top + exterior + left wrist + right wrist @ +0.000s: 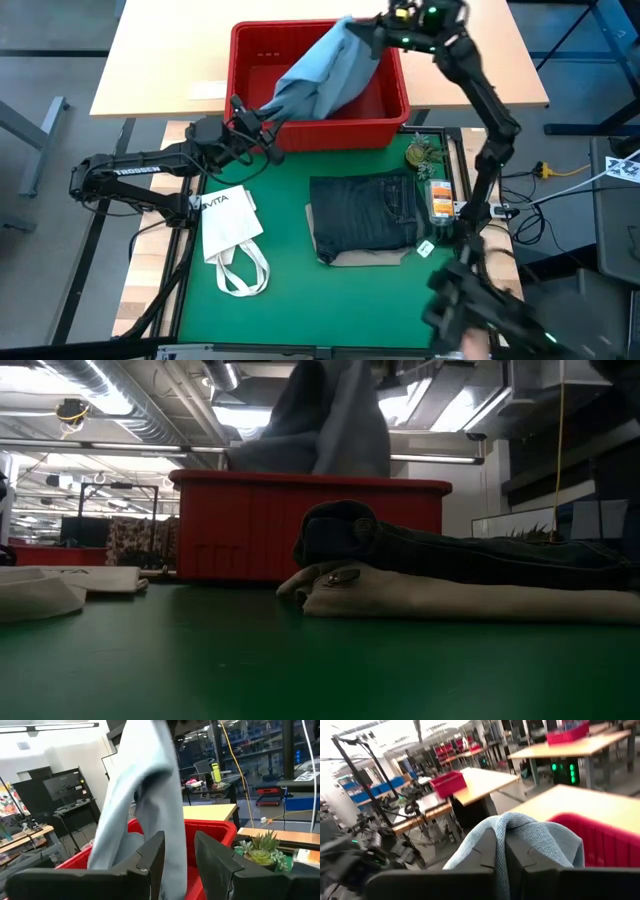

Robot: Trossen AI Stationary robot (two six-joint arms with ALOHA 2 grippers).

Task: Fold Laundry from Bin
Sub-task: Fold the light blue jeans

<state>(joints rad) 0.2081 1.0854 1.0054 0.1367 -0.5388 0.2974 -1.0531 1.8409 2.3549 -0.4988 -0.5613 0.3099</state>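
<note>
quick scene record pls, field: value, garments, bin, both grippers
in air: light blue garment, hanging from above down into the bin
bin: red crate at the mat's far edge
right gripper: shut on the garment's top, high over the bin
left gripper: at the bin's near-left corner, fingers open and empty, short of the garment's lower end, gap showing
folded stack: dark jeans on a beige piece, mid mat
also on mat: white tote bag, left of the stack

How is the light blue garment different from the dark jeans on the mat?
The light blue garment hangs stretched over the red bin, pinched at its top by the shut right gripper; the dark jeans lie folded flat on the green mat. The garment is pale and drapes loosely; the jeans are near-black and form a neat rectangle on a beige piece. The left gripper is at the garment's lower end; nothing touches the jeans. Both are soft clothing.
</note>
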